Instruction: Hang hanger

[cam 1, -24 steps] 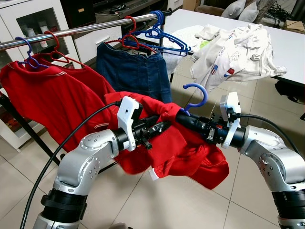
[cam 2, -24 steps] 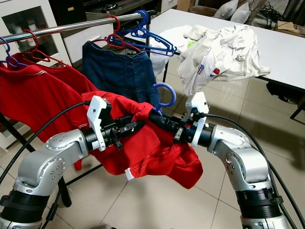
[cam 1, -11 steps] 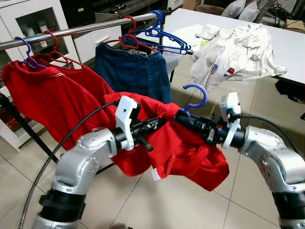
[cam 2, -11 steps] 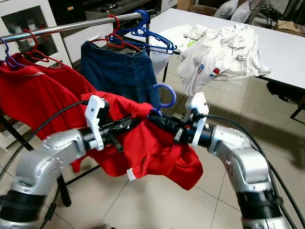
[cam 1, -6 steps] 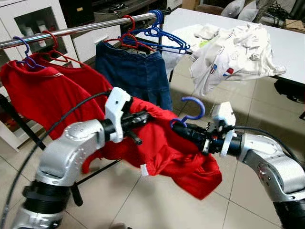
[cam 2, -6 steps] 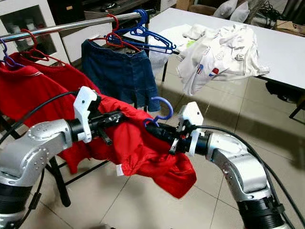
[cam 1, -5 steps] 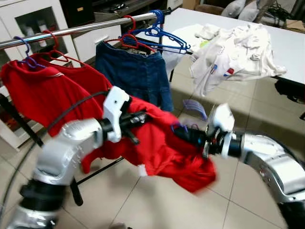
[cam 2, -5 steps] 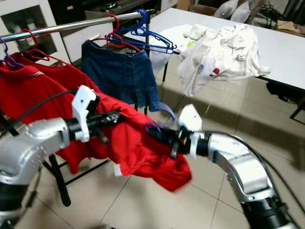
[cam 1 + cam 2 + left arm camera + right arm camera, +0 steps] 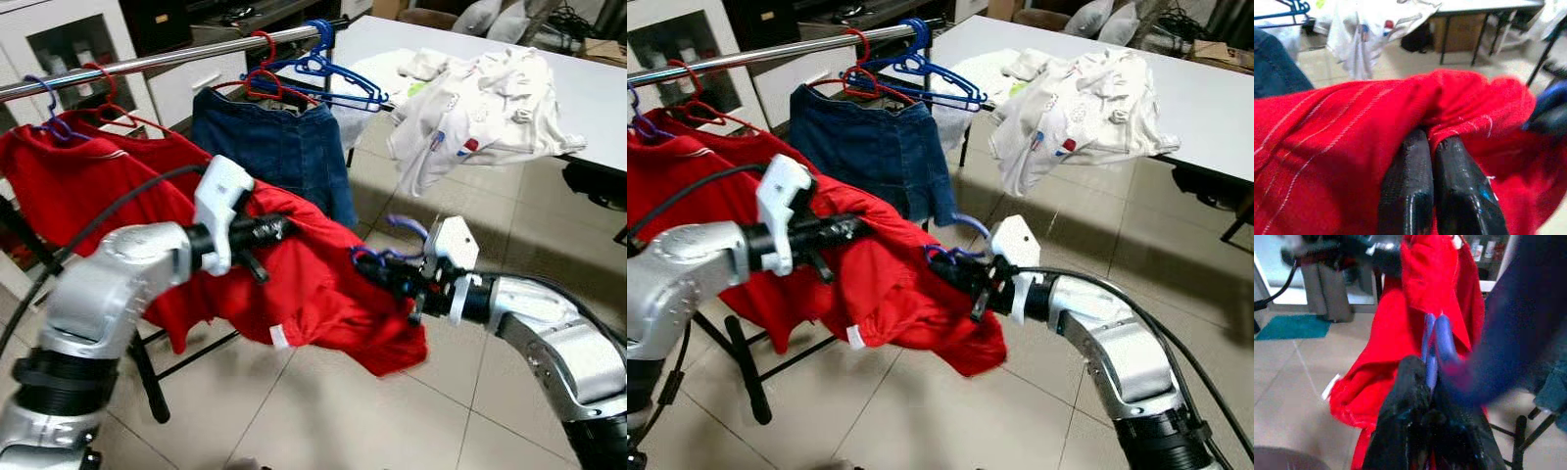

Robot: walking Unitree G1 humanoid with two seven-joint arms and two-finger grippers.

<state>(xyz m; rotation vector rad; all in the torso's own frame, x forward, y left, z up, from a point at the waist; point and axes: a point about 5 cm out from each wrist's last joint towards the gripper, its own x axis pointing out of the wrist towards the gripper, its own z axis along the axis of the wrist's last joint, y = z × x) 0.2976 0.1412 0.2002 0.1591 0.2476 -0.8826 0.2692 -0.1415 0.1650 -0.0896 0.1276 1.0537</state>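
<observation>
A red shirt (image 9: 318,294) on a blue hanger hangs between my two grippers, in front of the clothes rail (image 9: 176,57). My left gripper (image 9: 272,231) is shut on a fold of the shirt at its upper left; the wrist view shows its fingers (image 9: 1406,191) pinching red cloth (image 9: 1327,147). My right gripper (image 9: 380,274) is shut on the blue hanger (image 9: 1434,340) at its neck. The hanger's hook (image 9: 409,225) sticks up just above that gripper and looks blurred. The hanger's arms are hidden inside the shirt.
On the rail hang bare blue hangers (image 9: 328,69), a red hanger (image 9: 266,83) carrying a denim skirt (image 9: 269,147), and red shirts (image 9: 78,181) at the left. A white table (image 9: 598,93) with white clothes (image 9: 480,98) stands at the right. Tiled floor (image 9: 323,411) lies below.
The left arm has carried its part of the shirt to the left. The right gripper and the hanger's hook have dropped lower, and the left gripper has swung out towards the hanging red shirts.
</observation>
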